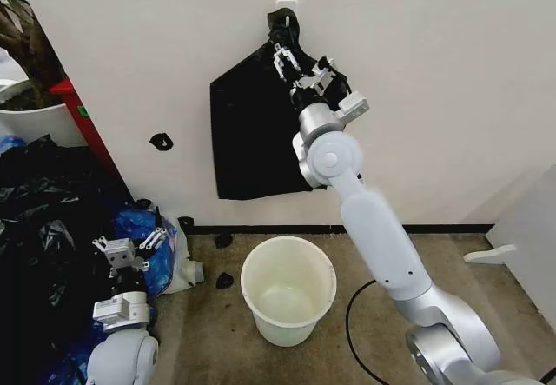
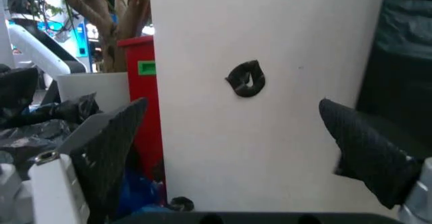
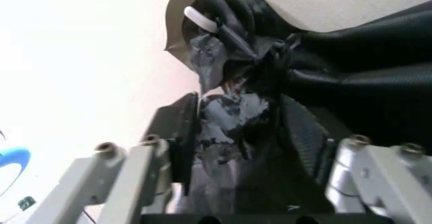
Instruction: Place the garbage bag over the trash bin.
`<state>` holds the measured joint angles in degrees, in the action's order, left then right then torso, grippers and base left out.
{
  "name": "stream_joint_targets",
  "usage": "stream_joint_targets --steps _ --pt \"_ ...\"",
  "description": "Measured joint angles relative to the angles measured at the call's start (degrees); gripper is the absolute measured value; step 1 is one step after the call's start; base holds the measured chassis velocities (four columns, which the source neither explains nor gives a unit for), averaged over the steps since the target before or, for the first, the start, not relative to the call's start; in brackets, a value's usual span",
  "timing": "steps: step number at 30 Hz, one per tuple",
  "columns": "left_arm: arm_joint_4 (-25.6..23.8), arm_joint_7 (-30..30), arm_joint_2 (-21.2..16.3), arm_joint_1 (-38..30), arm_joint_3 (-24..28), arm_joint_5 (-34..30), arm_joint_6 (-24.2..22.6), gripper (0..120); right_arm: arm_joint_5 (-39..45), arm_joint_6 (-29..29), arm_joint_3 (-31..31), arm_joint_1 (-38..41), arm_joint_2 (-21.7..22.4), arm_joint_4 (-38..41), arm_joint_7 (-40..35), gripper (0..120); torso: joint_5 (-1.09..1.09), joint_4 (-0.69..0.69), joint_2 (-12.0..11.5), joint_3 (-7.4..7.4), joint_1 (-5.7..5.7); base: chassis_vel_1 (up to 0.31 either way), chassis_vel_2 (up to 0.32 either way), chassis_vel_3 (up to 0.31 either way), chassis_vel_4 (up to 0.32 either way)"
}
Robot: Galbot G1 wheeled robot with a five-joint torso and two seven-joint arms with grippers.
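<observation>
The garbage bag [image 1: 248, 142], glossy black plastic, hangs flat against the wall from a white hook [image 1: 285, 7]. My right gripper [image 1: 295, 68] is raised to its bunched, crinkled neck just under the hook [image 3: 200, 19]. In the right wrist view the gripper [image 3: 240, 133] is closing on that plastic [image 3: 364, 77], one finger on each side. The trash bin [image 1: 261, 311], a round white bucket, stands upright and empty on the floor below the bag. My left gripper [image 1: 130, 246] stays low at the left, open [image 2: 236, 148] and facing the wall.
A heap of black and blue bags [image 1: 43, 229] fills the floor at the left, behind it a white plant pot [image 1: 35, 120] and a red panel [image 1: 82, 120]. A black scrap [image 2: 246, 79] sticks to the wall. A black cable [image 1: 356, 315] loops right of the bin.
</observation>
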<state>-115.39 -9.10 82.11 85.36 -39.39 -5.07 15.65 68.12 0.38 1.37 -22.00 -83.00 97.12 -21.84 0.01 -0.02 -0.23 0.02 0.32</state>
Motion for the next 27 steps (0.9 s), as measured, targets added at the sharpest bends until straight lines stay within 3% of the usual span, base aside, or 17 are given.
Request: stream_joint_targets --steps 13,20,27 --pt "0.5 -0.7 0.6 0.1 0.2 1.6 0.4 100 -0.3 0.7 0.3 -3.3 1.7 1.9 2.9 1 0.01 0.00 0.0 0.00 0.00 0.000 0.000 0.000 0.000" --pt "0.3 -0.9 0.6 0.4 -0.1 1.9 0.5 100 -0.6 1.6 0.2 -5.6 2.8 4.3 5.1 0 0.00 0.01 0.0 0.00 0.00 0.000 0.000 0.000 0.000" --pt "0.1 -1.1 0.5 0.6 -0.2 2.0 0.8 100 -3.0 2.2 -1.0 -13.0 7.5 10.3 7.7 0 0.01 -0.01 0.0 0.00 0.00 0.000 0.000 0.000 0.000"
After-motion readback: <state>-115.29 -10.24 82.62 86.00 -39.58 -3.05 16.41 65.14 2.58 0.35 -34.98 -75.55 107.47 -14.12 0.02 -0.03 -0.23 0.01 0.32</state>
